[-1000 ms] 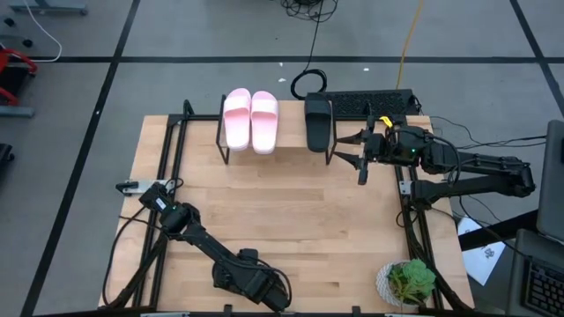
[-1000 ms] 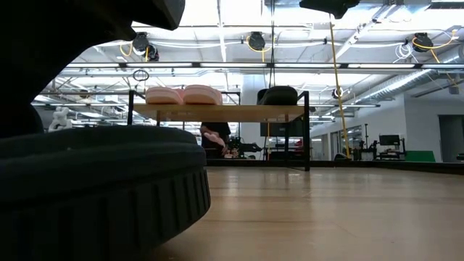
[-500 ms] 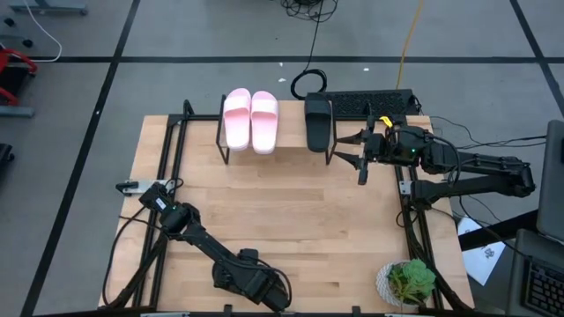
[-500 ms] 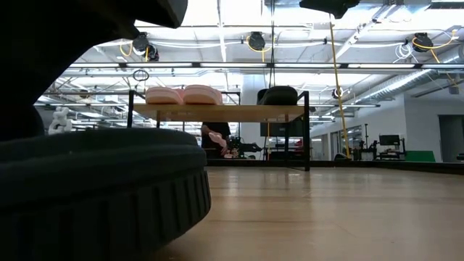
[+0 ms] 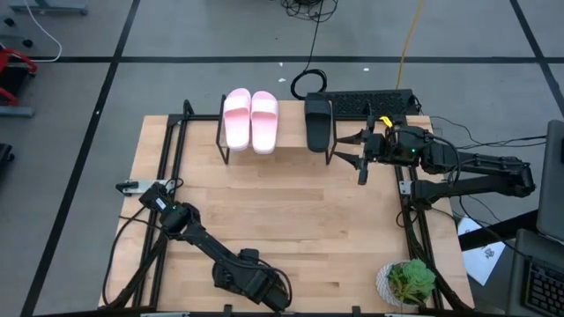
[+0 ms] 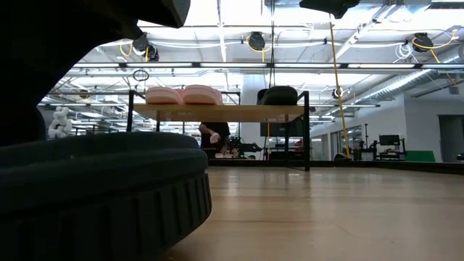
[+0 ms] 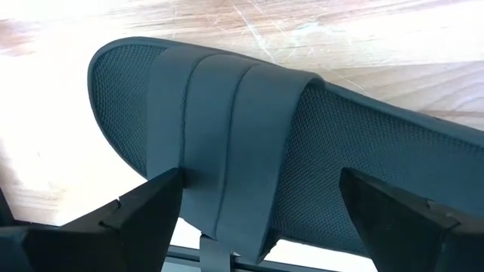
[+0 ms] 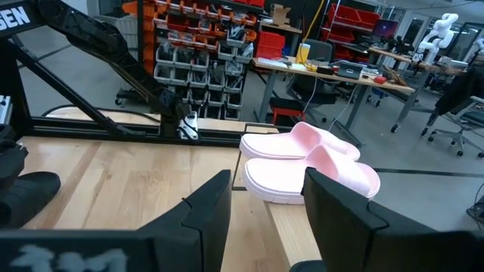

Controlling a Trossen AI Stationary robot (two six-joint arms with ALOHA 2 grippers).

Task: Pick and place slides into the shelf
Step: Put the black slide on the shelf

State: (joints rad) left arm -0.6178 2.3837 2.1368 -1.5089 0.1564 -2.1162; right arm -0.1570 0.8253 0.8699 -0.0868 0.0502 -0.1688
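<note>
Slide number four, a black mesh-lined open-toe sandal with a wide ribbed strap (image 7: pixel 287 151), lies flat on the pale wooden surface (image 5: pixel 291 211) directly under the left tool (image 7: pixel 261 181), at the near edge far from the shelf. That tool is spread wide, one dark finger on each side of the strap, and pinches nothing yet. Seen past the fingers, the sandal's long axis runs roughly across the gap between them, toe towards one finger and heel beyond the other, so closing would likely catch the strap along the sandal's length rather than the sole by its sides. The low rack with a light wood plank top on thin black legs (image 5: pixel 295 132) stands well ahead of this tool, across the surface; it already carries the pale pink pair of slides (image 5: pixel 251 121) side by side and one black slide (image 5: pixel 318 125), with free plank between the pair and that one. The right tool (image 5: pixel 348 150) hovers just beside the rack's end, also spread and empty, yet the left arm is plainly the nearer to the remaining sandal. Against the earlier frames neither arm nor any sandal has shifted; only a person (image 6: pixel 214 138) in the room behind the rack has moved slightly.
</note>
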